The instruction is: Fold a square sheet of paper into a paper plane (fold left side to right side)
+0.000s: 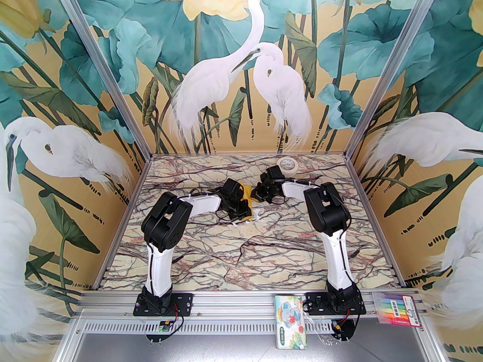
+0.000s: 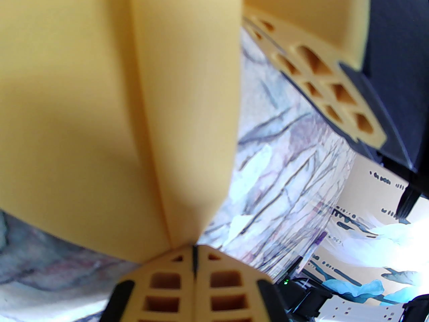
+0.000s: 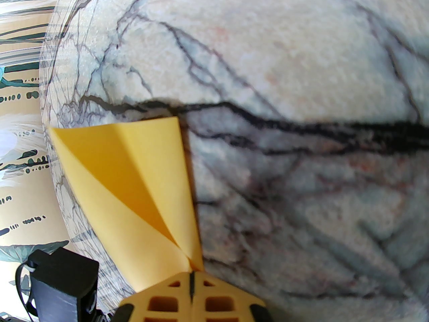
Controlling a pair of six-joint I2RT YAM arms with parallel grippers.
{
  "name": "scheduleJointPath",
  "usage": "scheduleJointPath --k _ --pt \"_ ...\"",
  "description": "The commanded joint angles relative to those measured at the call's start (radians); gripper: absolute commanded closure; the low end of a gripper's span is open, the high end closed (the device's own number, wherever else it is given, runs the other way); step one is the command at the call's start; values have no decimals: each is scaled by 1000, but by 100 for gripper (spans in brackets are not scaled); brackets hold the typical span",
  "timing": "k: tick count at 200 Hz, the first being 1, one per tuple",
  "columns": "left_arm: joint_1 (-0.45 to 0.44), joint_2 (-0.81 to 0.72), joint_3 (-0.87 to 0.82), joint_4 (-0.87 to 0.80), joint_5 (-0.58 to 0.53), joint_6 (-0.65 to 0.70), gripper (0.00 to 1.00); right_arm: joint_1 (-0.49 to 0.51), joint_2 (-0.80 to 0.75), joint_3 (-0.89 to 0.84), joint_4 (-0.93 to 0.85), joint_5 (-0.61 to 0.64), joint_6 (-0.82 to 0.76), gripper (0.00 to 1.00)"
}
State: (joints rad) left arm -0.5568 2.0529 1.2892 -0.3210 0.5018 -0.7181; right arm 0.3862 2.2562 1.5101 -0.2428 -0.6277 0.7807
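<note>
The square sheet of paper (image 1: 247, 191) is bright yellow and folded over with creases, held off the marble table (image 1: 226, 255) between both arms. My left gripper (image 2: 194, 248) is shut on a corner of the paper (image 2: 100, 112), which fans out wide above the fingertips. My right gripper (image 3: 191, 273) is shut on another point of the paper (image 3: 134, 186), which tapers into its tips. In the top view the left gripper (image 1: 243, 206) and right gripper (image 1: 256, 194) almost meet. Whether the folds make the paper plane's shape I cannot tell.
A cream tape roll (image 1: 286, 163) lies at the back of the table, behind the right arm. On the front rail sit a tissue pack (image 1: 290, 321) and a pack of coloured markers (image 1: 396, 309). Painted walls enclose three sides.
</note>
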Motion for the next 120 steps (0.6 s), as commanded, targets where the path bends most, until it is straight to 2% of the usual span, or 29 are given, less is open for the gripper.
scheduleJointPath --k 1,62,120 --pt "4 -40 42 -22 -20 20 98 10 22 -2 -35 28 -21 100" --pt "39 -39 56 3 -17 21 97 10 22 1 -36 33 -21 100" --pt "62 -12 13 -3 -75 25 98 11 22 9 -39 38 -28 100"
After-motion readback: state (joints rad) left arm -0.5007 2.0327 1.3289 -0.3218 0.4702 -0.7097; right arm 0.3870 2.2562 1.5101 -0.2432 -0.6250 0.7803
